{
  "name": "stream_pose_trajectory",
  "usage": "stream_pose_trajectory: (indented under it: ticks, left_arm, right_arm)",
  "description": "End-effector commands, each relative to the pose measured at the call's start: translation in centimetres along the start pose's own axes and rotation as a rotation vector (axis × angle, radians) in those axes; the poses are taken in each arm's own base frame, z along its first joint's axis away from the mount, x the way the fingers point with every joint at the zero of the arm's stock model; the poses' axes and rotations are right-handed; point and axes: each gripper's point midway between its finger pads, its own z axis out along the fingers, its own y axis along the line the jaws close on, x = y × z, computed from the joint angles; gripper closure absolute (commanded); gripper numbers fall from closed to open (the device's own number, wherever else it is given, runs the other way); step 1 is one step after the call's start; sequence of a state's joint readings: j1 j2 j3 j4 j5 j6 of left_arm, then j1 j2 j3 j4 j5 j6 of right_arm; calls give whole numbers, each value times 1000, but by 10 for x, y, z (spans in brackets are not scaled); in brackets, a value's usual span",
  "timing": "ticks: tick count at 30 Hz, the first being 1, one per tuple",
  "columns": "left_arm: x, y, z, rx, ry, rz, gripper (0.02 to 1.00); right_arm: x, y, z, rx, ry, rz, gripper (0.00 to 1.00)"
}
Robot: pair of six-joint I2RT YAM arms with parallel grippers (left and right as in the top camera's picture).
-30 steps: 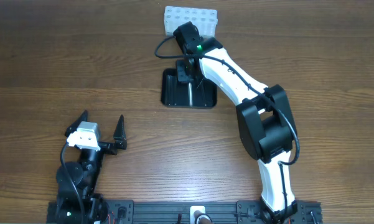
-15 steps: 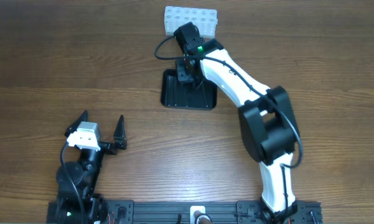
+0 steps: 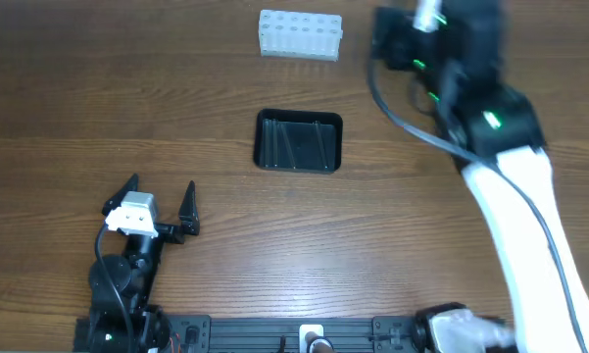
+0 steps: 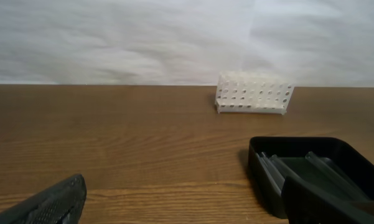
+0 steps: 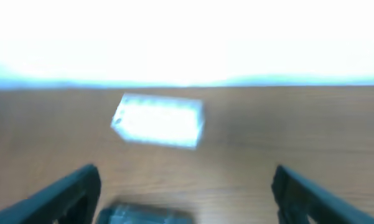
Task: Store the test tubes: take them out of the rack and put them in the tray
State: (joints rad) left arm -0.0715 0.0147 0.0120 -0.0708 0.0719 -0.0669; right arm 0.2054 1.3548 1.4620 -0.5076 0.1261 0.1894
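A wooden table spans the top view. Its brown surface is made of long boards, with grain and seams running from side to side. The light on it is even and the shadows are soft. In the left wrist view the tabletop runs back to a plain white wall, meeting it in a straight line. A faint vertical boundary divides the wall into a greyer part and a brighter part.

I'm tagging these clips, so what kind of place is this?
Probably a lab-style robot workbench: a brown wood-grain table carries a white perforated plastic test tube rack and a black rectangular plastic tray.
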Motion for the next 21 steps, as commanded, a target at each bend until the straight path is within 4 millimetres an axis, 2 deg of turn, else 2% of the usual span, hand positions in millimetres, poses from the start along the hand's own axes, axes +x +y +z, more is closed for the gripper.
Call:
stream_pose_trajectory:
  ticks: [1, 5, 11, 15, 21]
  left_arm:
    - [1, 0, 0, 2, -1, 14, 18]
    - [1, 0, 0, 2, -1, 14, 18]
    - [1, 0, 0, 2, -1, 14, 18]
    - [1, 0, 0, 2, -1, 14, 18]
    - [1, 0, 0, 1, -1, 14, 18]
  right_arm:
    - [38, -50, -31, 102, -50, -48, 9]
    - [69, -73, -62, 142, -120, -74, 9]
    - [126, -81, -94, 140, -160, -79, 9]
    - [168, -87, -102, 137, -192, -70, 9]
    - [210, -97, -102, 154, -266, -62, 7]
